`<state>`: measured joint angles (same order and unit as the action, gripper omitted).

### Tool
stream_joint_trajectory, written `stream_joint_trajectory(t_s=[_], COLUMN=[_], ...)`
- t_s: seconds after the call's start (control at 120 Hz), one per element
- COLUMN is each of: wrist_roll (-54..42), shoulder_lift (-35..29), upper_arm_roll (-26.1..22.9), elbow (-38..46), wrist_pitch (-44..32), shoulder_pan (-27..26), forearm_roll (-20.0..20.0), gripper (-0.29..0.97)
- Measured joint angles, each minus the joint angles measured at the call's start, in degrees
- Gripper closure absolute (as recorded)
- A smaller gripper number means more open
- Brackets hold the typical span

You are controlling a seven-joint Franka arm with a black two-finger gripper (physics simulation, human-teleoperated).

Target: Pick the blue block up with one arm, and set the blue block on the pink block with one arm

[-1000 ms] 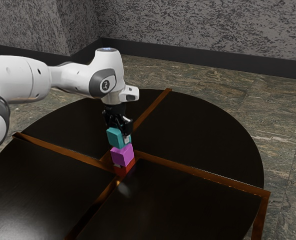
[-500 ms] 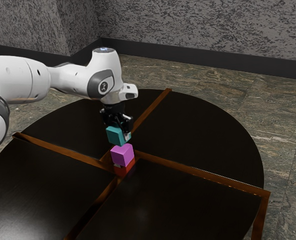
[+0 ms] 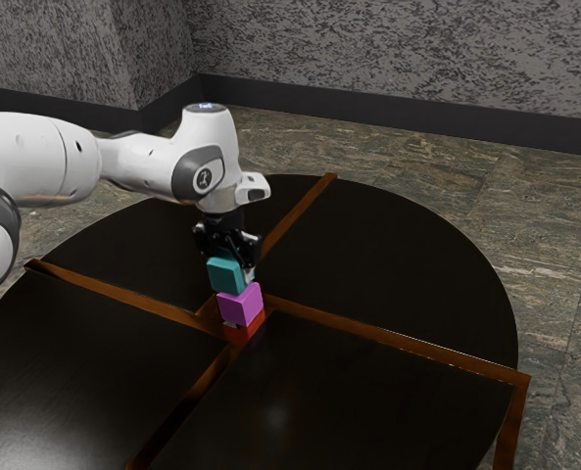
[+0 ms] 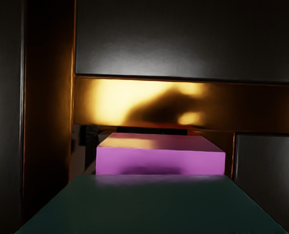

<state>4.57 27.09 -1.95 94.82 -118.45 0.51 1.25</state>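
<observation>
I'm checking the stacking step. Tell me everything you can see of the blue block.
The blue block is a small teal cube, plain and matte, looking like solid plastic. The claw is shut on it from two sides, holding it from above. It hangs right over the pink block, a little toward the exterior view's left of it. Whether the two touch, I cannot tell.

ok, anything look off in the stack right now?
Nothing damaged or toppled. The blue block, held in the gripper, looks slightly toward the exterior view's left of the pink block rather than centred. The pink block rests on a red block.
</observation>
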Motion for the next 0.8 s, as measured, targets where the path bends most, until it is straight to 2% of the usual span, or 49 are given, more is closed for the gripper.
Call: stream_joint_trajectory(t_s=[0.133,0.283,0.342,0.433,0.492,0.633,0.8], wrist_roll=[1.03,1.88,2.11,1.83,0.84,-1.59,-5.03], shoulder_lift=[0.08,-0.41,-2.28,-10.00,-12.60,-14.58,-14.70], upper_arm_roll=[-0.02,-0.02,-0.06,-0.40,-0.82,-1.04,-1.04], elbow=[0.06,-1.12,-5.42,-9.14,-11.32,-13.34,-12.90], wrist_pitch=[-0.08,0.35,2.83,8.56,12.26,19.69,24.09], shoulder_pan=[-0.06,-0.11,-0.12,-0.38,-0.51,-1.64,-1.81], forearm_roll=[-0.13,0.07,0.89,1.80,1.80,1.14,0.00], gripper=[0.17,0.08,0.06,0.04,0.03,0.02,0.01])
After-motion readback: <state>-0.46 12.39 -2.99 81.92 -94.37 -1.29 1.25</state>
